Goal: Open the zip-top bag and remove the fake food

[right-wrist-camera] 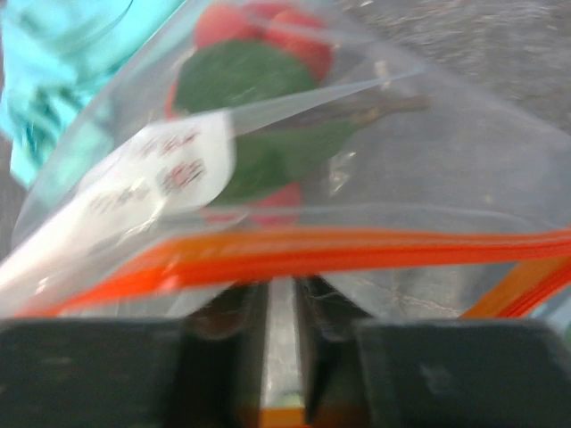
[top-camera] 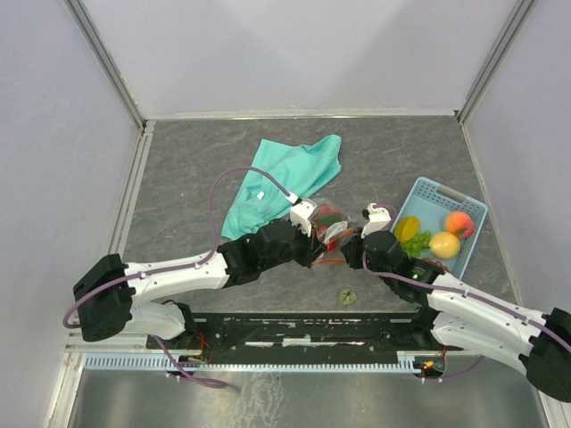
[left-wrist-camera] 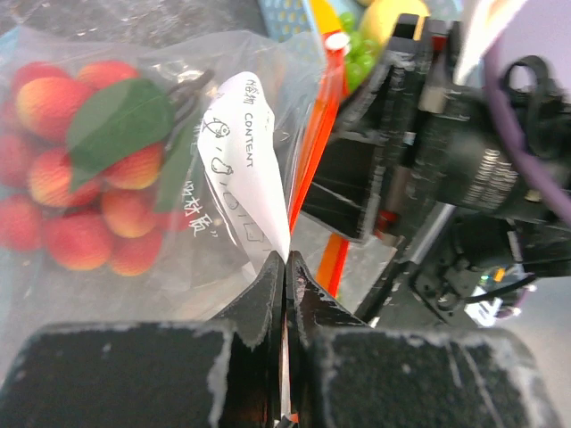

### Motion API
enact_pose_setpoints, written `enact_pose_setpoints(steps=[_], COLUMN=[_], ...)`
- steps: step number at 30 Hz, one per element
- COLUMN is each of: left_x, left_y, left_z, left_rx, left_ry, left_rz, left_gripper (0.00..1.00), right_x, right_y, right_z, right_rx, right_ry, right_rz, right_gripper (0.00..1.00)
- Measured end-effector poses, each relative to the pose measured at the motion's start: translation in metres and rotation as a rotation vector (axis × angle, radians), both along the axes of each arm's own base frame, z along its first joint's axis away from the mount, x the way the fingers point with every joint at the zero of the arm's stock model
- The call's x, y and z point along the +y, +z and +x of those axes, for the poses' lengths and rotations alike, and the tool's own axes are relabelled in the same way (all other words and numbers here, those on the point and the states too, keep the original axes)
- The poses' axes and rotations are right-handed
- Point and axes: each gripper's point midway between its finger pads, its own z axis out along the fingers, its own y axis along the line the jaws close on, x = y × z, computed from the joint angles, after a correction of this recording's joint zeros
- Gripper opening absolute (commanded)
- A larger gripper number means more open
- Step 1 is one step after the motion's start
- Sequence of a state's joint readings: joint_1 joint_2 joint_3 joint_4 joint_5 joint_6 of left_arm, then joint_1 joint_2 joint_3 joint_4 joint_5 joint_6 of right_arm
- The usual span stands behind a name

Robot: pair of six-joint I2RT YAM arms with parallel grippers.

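Observation:
The clear zip-top bag point(top-camera: 331, 227) is held by my left gripper near the table's front middle. It holds red berries point(left-wrist-camera: 62, 178) with green leaves point(left-wrist-camera: 116, 120) and a white label point(left-wrist-camera: 245, 152). My left gripper point(left-wrist-camera: 285, 259) is shut on the plastic lip beside the orange zip strip point(left-wrist-camera: 312, 152); from above it point(top-camera: 319, 241) comes in from the left. My right gripper point(right-wrist-camera: 284, 287) is slightly open in the bag's mouth between the two orange strips point(right-wrist-camera: 357, 250), with berries point(right-wrist-camera: 259, 27) and a leaf point(right-wrist-camera: 241, 76) beyond. From above the right gripper point(top-camera: 350, 248) sits at the bag's right side.
A blue basket point(top-camera: 446, 192) at the right holds a yellow lemon point(top-camera: 444, 243), a peach point(top-camera: 459, 223), green grapes point(top-camera: 419, 242) and a yellow-orange piece point(top-camera: 408, 228). A teal cloth point(top-camera: 285, 174) lies behind the bag. A small green leafy piece point(top-camera: 346, 296) lies near the front edge.

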State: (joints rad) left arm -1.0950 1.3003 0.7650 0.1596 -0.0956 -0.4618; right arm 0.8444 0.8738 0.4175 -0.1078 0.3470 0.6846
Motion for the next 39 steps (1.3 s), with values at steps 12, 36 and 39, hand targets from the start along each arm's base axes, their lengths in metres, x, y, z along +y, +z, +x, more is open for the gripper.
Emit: enact_pose_setpoints(steps=[12, 36, 39], left_x=[-0.028, 0.077, 0.074], left_y=[-0.004, -0.123, -0.122], left_z=[-0.025, 0.123, 0.122], left_rx=[0.1, 0.426, 0.427], left_ry=[-0.158, 0.18, 0.16], left_rz=[-0.069, 0.098, 0.085], left_gripper=[0.76, 0.41, 0.37], right_x=[-0.024, 0.037, 0.055], right_y=[-0.015, -0.028, -0.024], right_z=[0.032, 0.083, 0.09], right_rx=[-0.056, 0.058, 0.068], right_ry=[-0.348, -0.219, -0.161], right_rz=[0.123, 0.4, 0.421], right_gripper=[0.96, 0.96, 0.91])
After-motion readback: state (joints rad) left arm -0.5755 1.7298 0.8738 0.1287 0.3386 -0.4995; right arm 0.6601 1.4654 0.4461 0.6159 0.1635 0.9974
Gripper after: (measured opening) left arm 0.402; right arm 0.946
